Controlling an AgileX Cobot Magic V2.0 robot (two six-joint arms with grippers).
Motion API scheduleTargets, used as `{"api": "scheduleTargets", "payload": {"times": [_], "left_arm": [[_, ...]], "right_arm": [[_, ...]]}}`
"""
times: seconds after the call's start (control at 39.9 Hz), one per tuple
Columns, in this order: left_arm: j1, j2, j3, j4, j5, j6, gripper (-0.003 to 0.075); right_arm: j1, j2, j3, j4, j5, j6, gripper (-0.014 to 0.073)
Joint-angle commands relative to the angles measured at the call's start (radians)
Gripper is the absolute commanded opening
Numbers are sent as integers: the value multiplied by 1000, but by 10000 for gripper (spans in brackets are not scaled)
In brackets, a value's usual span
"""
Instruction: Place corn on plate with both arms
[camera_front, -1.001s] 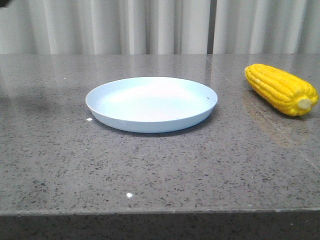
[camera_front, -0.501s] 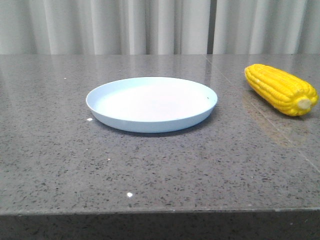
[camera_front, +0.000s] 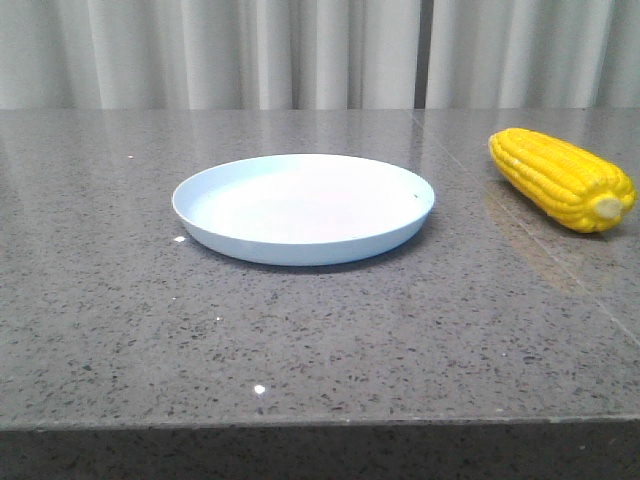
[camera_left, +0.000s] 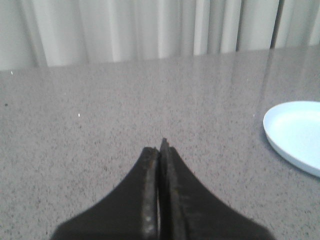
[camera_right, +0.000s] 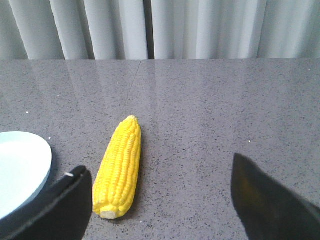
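The corn (camera_front: 563, 179) lay on the counter (camera_front: 320, 340), well right of the plate (camera_front: 303, 208), nothing touching it. My right end effector (camera_right: 160, 200) was spread wide near it; my left end effector (camera_left: 159, 150) was clenched, empty.

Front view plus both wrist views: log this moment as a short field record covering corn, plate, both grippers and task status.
corn: glossy yellow corn cob lying on the grey speckled stone table, to the right of the plate, not touching it
plate: round pale blue shallow plate, nothing on it
left gripper: black left gripper, fingers pressed together, holding nothing
right gripper: black right gripper, fingers spread wide, corn ahead of it, no contact
task status: corn not yet on plate
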Motion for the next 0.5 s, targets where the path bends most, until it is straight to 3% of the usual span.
{"api": "scheduleTargets", "payload": {"times": [0.0,0.48], "left_arm": [[2,1,-21,14,-114,1,-20],[2,1,-21,14,-129,1,-20]], "right_arm": [[-3,14,-38,6,-70,-7,593],[-4,30,-50,17,-86,-7,593]]}}
